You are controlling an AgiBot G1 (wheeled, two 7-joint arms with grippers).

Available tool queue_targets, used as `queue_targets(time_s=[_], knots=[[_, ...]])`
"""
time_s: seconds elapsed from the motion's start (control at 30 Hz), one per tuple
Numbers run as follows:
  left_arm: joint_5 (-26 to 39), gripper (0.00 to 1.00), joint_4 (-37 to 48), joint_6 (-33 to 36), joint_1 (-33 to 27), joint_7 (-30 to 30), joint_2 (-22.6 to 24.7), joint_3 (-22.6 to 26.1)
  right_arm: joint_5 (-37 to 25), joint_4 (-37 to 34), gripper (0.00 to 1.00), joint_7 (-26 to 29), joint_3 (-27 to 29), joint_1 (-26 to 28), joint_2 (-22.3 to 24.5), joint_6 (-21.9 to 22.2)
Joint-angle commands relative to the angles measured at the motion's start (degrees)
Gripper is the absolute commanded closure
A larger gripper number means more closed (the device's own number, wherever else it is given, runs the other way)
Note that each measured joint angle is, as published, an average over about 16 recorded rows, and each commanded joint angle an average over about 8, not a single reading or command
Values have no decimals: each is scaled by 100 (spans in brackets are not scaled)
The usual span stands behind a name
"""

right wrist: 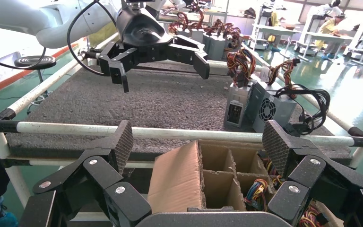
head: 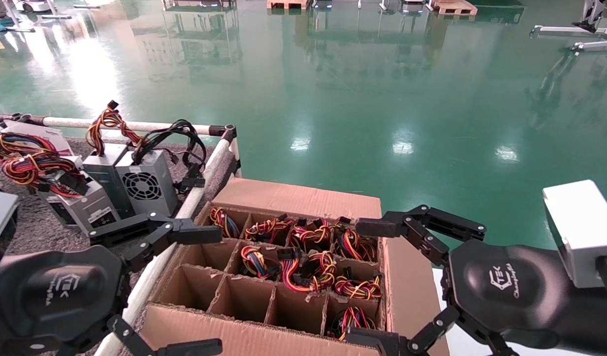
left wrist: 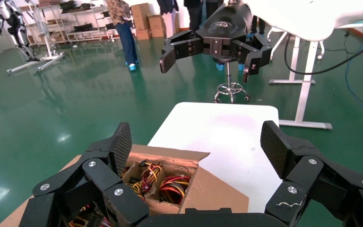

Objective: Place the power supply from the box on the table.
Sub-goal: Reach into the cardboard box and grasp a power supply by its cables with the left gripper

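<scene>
Power supplies with coloured wire bundles fill several cells of the cardboard box; others already stand on the table beside it. We hold our left gripper and right gripper spread wide and empty at the box's two sides.

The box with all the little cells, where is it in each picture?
Head view: the box sits low in the middle, between both open grippers.
Left wrist view: its corner shows between the fingers.
Right wrist view: its flap shows low, centre.
Shared landmark: the coloured wires inside.
</scene>
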Motion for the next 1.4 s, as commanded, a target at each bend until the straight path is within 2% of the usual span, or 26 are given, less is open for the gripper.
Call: queue_targets(time_s=[0.03, 0.53, 0.57, 0.77, 0.8, 0.83, 1.17, 1.4], knots=[[0, 0, 0, 0, 0, 0, 0, 0, 0, 0, 0, 0, 0, 0, 0, 0], [0, 0, 0, 0, 0, 0, 0, 0, 0, 0, 2, 0, 0, 0, 0, 0], [0, 0, 0, 0, 0, 0, 0, 0, 0, 0, 9, 0, 0, 0, 0, 0], [0, 0, 0, 0, 0, 0, 0, 0, 0, 0, 84, 0, 0, 0, 0, 0], [0, 0, 0, 0, 0, 0, 0, 0, 0, 0, 95, 0, 0, 0, 0, 0], [1, 0, 0, 0, 0, 0, 0, 0, 0, 0, 100, 0, 0, 0, 0, 0], [102, 0, 5, -45, -37, 80, -22, 22, 0, 0, 100, 0, 0, 0, 0, 0], [518, 0, -51, -240, -203, 460, -92, 130, 0, 0, 100, 0, 0, 0, 0, 0]])
